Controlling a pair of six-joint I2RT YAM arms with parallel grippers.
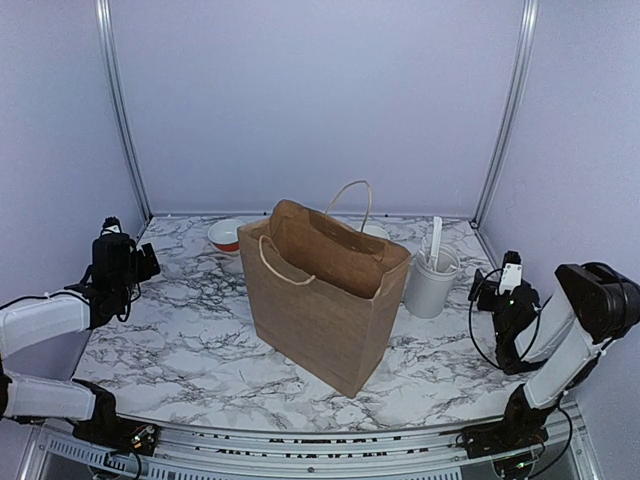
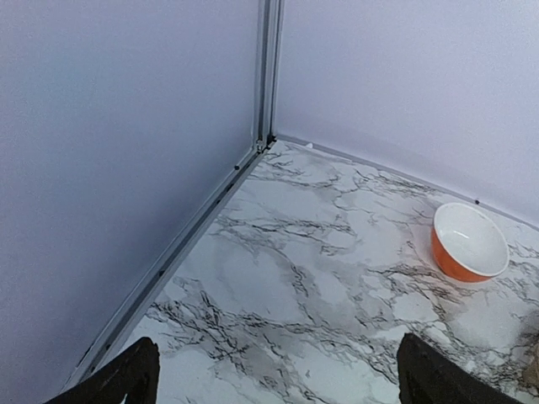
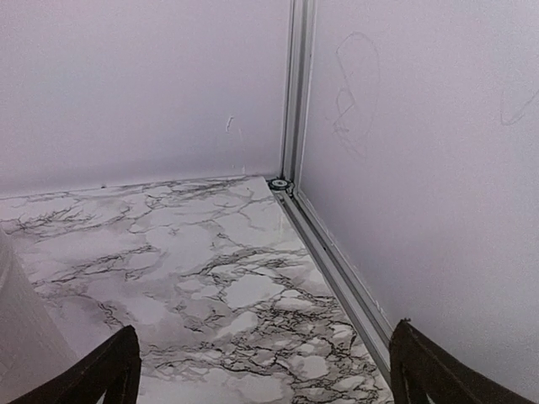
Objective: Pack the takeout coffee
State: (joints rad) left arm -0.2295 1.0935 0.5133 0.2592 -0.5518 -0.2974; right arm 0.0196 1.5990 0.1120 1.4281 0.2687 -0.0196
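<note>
The takeout coffee shows in none of the views. A brown paper bag (image 1: 325, 295) with rope handles stands open at the middle of the marble table (image 1: 180, 330). My left gripper (image 1: 138, 262) hovers open at the table's left side, well apart from the bag. In its wrist view the left gripper (image 2: 278, 383) has only bare marble between its dark fingertips (image 2: 126, 379). My right gripper (image 1: 488, 287) is open at the right side, near the white cylinder. The right gripper (image 3: 263, 374) is empty too.
An orange bowl (image 1: 226, 236) with a white inside sits behind the bag's left side, also the orange bowl (image 2: 468, 242) in the left wrist view. A white cylinder (image 1: 433, 281) holding utensils stands right of the bag. Walls and metal rails enclose three sides.
</note>
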